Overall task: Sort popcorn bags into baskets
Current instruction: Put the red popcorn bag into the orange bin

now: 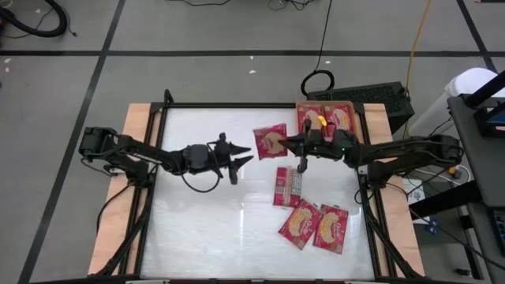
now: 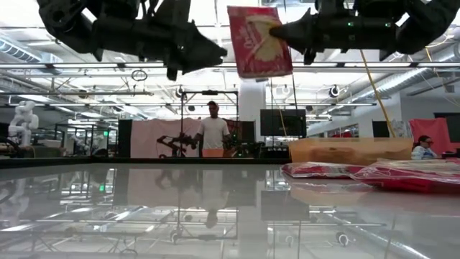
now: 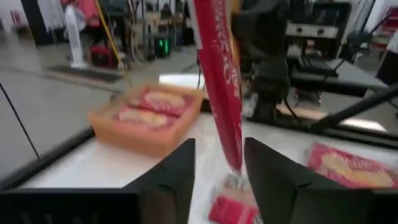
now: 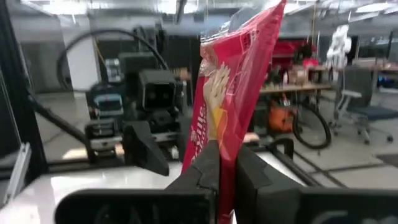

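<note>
We see the right gripper clamped tight on one popcorn bag, its two fingers pressed together on the bag's right edge with no gap showing between them. The bag hangs in the air well above the table, upright, near the middle of the far edge and just beside the orange tray. In the low view the same bag shows its popcorn picture, held up by the right gripper.

The left gripper hovers just short of this bag with its fingers partly open and nothing between them. From the left wrist view, the bag stands edge-on just ahead of the parted fingers; we think it is not touching them, though the blur makes that hard to settle.

The tray sits at the far right corner of the table. Two red bags lie flat in it side by side, popcorn pictures up, and they fill its floor.

Three more bags rest on the table's right half. One lies just below the right gripper, about midway between the far and near edges. The other two lie side by side and touching, closer to the near right corner.

In the room beyond the table, a person stands facing us.
</note>
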